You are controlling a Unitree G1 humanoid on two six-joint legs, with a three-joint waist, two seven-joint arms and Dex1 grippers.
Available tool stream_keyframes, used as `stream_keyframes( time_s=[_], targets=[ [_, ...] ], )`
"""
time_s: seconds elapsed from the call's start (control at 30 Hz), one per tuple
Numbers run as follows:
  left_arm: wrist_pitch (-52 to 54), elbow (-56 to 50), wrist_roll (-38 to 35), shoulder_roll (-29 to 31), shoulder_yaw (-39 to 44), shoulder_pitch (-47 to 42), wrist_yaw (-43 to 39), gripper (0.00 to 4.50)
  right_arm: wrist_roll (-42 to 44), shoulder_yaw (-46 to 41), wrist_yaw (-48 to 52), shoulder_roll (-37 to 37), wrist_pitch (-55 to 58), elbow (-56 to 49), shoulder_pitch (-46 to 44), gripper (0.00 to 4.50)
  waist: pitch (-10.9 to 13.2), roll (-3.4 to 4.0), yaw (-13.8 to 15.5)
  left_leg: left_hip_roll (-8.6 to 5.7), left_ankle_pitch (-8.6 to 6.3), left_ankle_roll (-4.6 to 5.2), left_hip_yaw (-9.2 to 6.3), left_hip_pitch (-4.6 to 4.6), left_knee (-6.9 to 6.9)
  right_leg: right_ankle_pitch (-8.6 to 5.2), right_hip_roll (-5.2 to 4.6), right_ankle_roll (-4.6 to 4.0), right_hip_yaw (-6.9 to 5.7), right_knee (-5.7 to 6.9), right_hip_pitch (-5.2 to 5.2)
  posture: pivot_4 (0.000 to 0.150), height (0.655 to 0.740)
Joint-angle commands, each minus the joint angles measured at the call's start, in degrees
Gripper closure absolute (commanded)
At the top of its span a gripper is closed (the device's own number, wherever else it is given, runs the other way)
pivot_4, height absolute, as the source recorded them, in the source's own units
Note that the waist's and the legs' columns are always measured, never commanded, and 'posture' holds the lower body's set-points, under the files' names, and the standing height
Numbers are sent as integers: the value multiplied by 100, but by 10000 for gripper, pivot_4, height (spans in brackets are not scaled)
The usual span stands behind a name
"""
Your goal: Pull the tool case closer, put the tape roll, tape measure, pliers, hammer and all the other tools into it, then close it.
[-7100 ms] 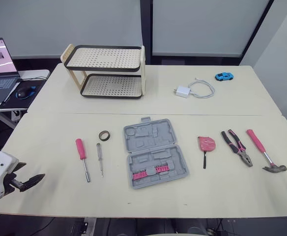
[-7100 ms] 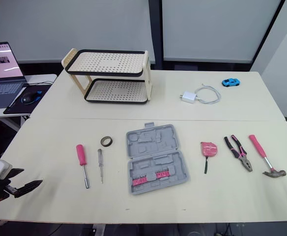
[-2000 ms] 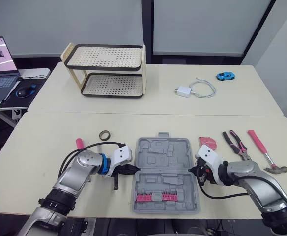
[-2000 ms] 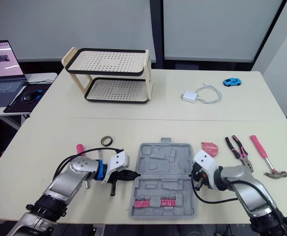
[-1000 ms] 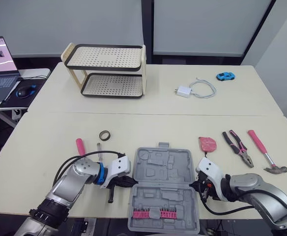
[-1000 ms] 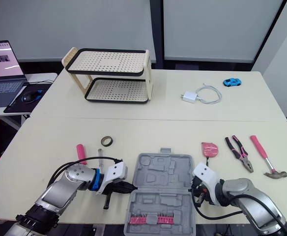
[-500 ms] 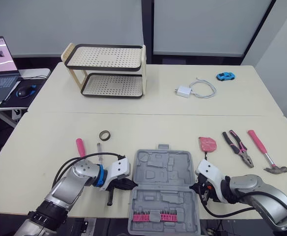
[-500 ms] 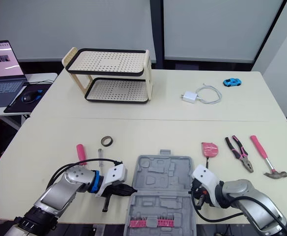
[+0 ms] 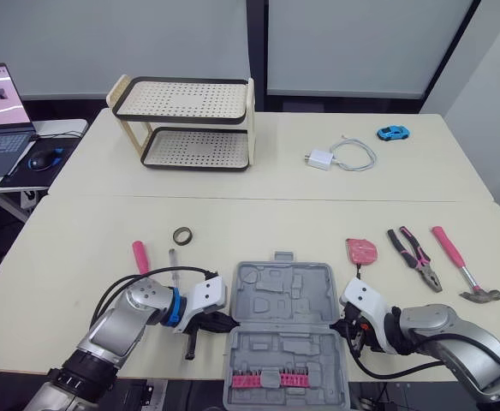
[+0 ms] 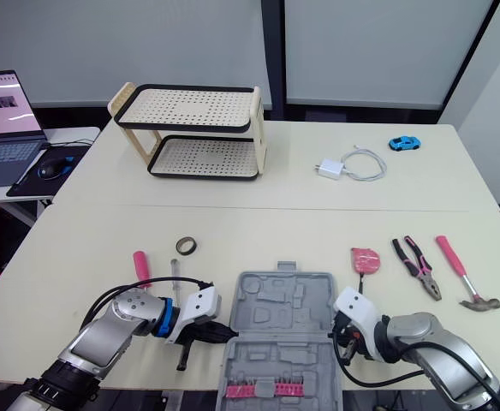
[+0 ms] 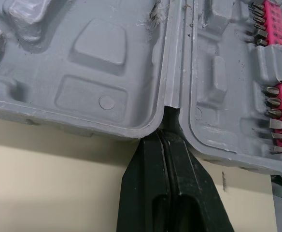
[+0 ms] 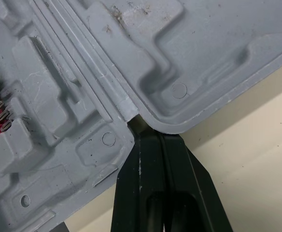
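At the near left of the worktop (image 9: 70,248), the left hand (image 11: 169,137) is clenched, its tips pressed into the hinge notch on the left edge of the tool case (image 9: 286,300). Just behind it lie a pink-handled screwdriver (image 9: 139,255) and the tape roll (image 9: 181,235). The case lies open and flat at the near edge, with a row of pink bits (image 9: 273,378) in its near half. The right hand (image 12: 150,135), clenched too, touches the hinge on the case's right edge. The tape measure (image 9: 360,252), pliers (image 9: 413,257) and hammer (image 9: 460,274) lie to the right, outside the case.
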Motion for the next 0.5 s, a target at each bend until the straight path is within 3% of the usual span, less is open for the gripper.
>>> stream_keyframes(
  time_s=[0.03, 0.5],
  targets=[
    [-37, -31, -78, -42, -69, -24, 40, 45000, 193, -69, -27, 17, 21, -121, -5, 44806, 0, 0, 0, 0, 0, 0, 0, 0, 0, 0, 0, 0, 0, 0, 0, 1500, 7350],
    [53, -56, -431, 292, 437, -9, 68, 45000, 322, -926, 41, -469, -329, 101, 316, 44806, 1, -2, 10, 0, 0, 0, 0, 0, 0, 0, 0, 0, 0, 0, -1, 1500, 7350]
  ],
)
